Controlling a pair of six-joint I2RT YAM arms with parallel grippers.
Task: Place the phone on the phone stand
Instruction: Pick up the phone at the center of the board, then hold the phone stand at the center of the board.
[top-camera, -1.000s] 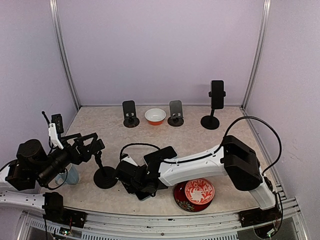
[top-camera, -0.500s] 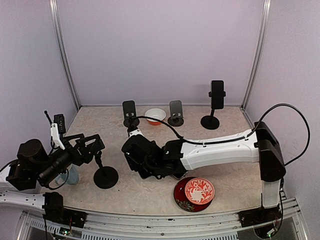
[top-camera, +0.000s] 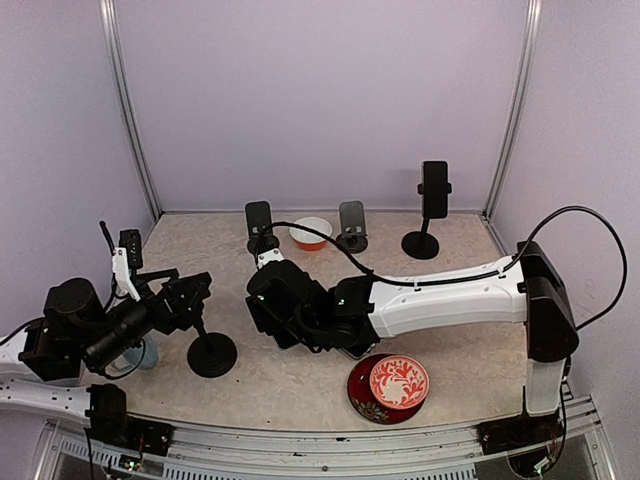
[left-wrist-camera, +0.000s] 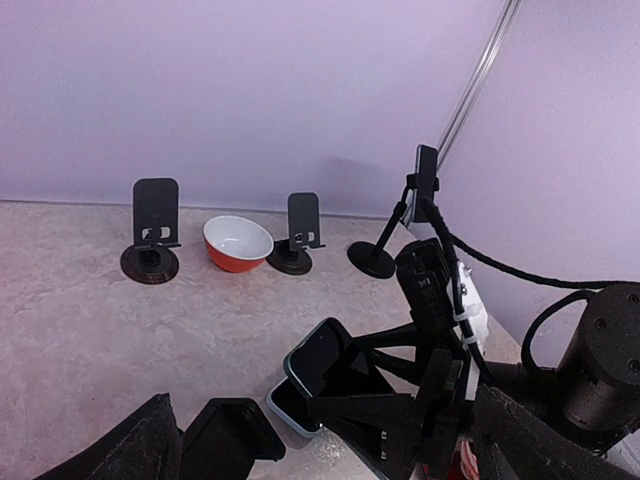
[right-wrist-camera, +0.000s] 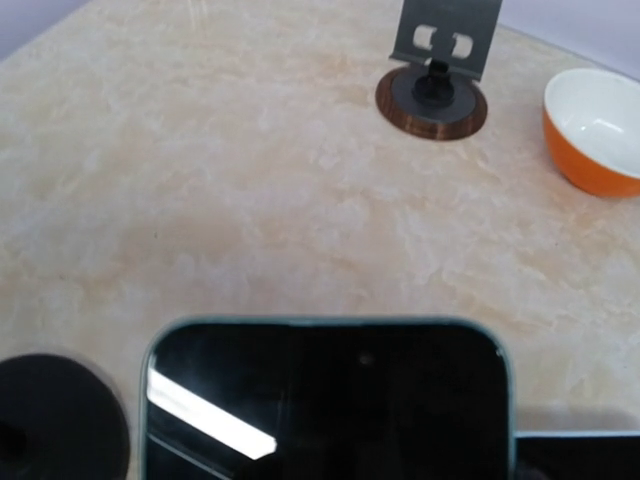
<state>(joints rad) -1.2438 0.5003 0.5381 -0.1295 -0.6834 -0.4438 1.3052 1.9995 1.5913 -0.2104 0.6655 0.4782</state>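
A phone with a dark screen and a pale teal edge fills the bottom, very close to the camera. Behind it lies the beige marbled worktop. At the far side a small phone stand sits on a round base, with an orange bowl, white inside, near its right. A black round base shows at bottom left.

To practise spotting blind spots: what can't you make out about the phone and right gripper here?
Right gripper: jaws hidden under its own arm in the top view, outside the right wrist view.
Phone: lower end cut off by the right wrist view's bottom edge.
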